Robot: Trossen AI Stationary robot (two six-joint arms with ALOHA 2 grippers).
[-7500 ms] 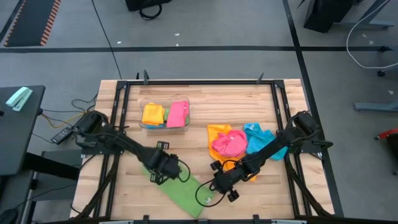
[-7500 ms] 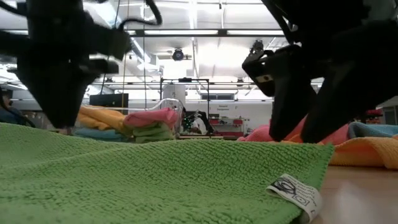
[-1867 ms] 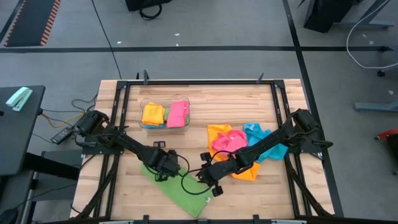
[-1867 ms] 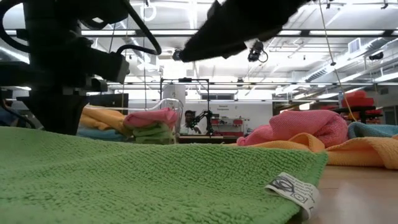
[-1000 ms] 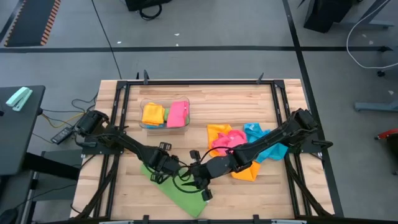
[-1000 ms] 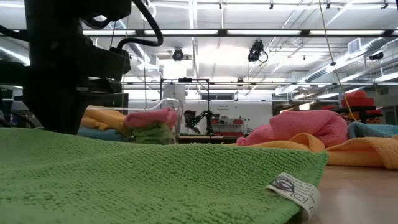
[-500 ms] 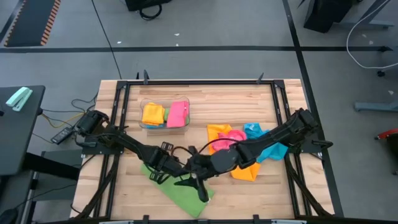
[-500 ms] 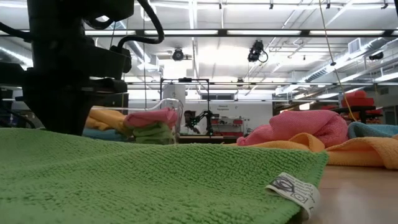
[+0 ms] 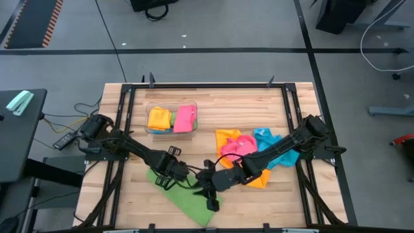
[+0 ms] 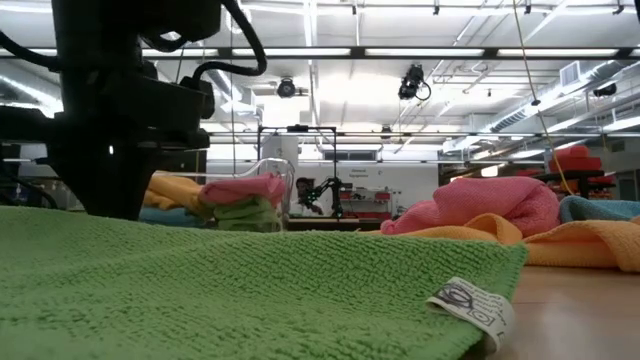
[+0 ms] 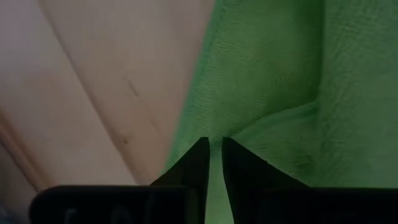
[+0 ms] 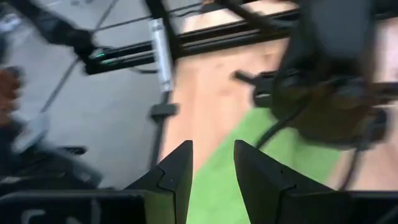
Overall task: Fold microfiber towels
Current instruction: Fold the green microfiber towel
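A green microfiber towel (image 9: 187,199) lies folded over into a long strip near the front edge of the tabletop (image 9: 213,110), left of the middle, set at a slant. The left gripper (image 9: 176,171) is down on the towel's rear end; in the left wrist view its fingers (image 11: 198,163) stand only a narrow slit apart, tips at the cloth's edge, and whether they pinch any cloth cannot be told. The right gripper (image 9: 208,192) hangs over the same towel, close beside the left one, its jaws partly open and holding nothing. A heap of loose towels, pink (image 9: 237,150), orange-yellow (image 9: 257,178) and blue (image 9: 272,144), sits toward the right edge. A clear plastic bin (image 9: 171,120) near the rear left holds folded towels, yellow and pink showing on top.
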